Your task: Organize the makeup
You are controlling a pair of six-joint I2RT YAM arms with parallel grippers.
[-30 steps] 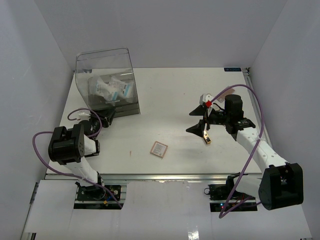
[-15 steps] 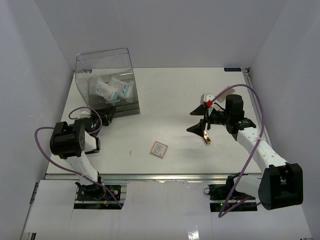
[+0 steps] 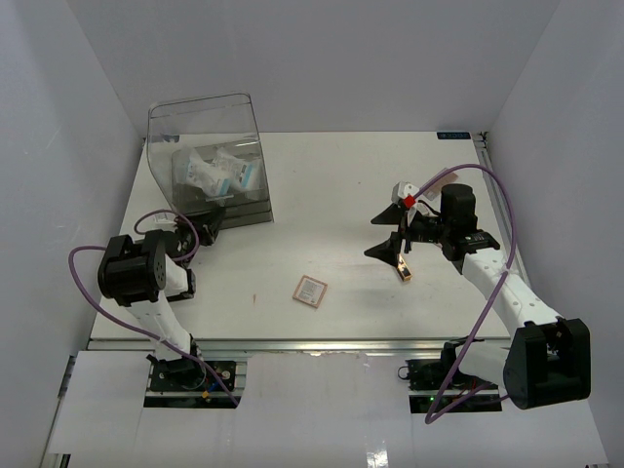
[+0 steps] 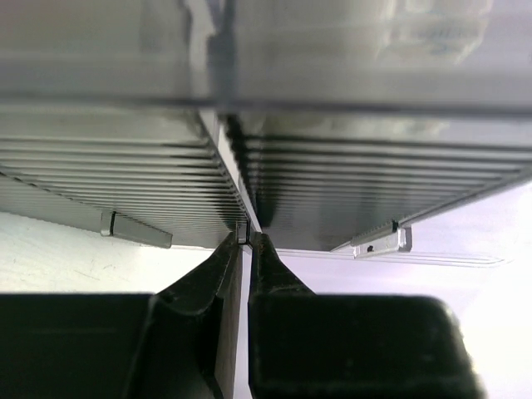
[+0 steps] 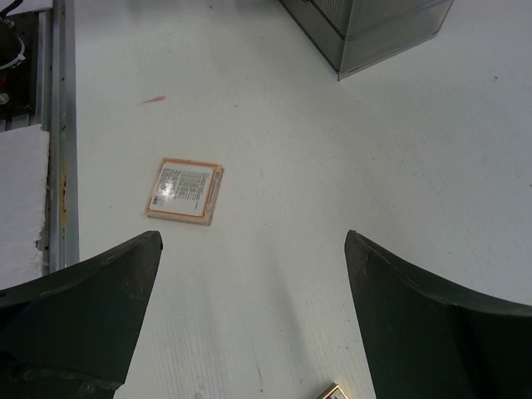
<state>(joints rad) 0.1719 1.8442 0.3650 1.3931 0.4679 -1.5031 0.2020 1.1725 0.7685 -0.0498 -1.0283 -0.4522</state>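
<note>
Left gripper point(image 4: 247, 239) pinched narrow: black tapered fingers meet tip to tip at the bottom seam of the clear box point(image 3: 205, 146), against its ribbed transparent wall. Can't tell if a thin edge is caught between them. Box is rigid see-through plastic with a curved top, at 10 o'clock on the matte white table point(image 3: 341, 185). Crinkly clear packets point(image 3: 216, 174) with white-and-blue labels lie inside. Right gripper point(image 5: 252, 241) is spread wide and holds nothing, two blunt dark wedge fingers over the table at 3 o'clock. Small gold tube point(image 3: 403, 272), shiny with a squared end, lies just at its 6 o'clock. Flat square palette point(image 5: 185, 190), pink-tan rim, white printed label up, lies at the table's 6 o'clock, well apart from both grippers.
</note>
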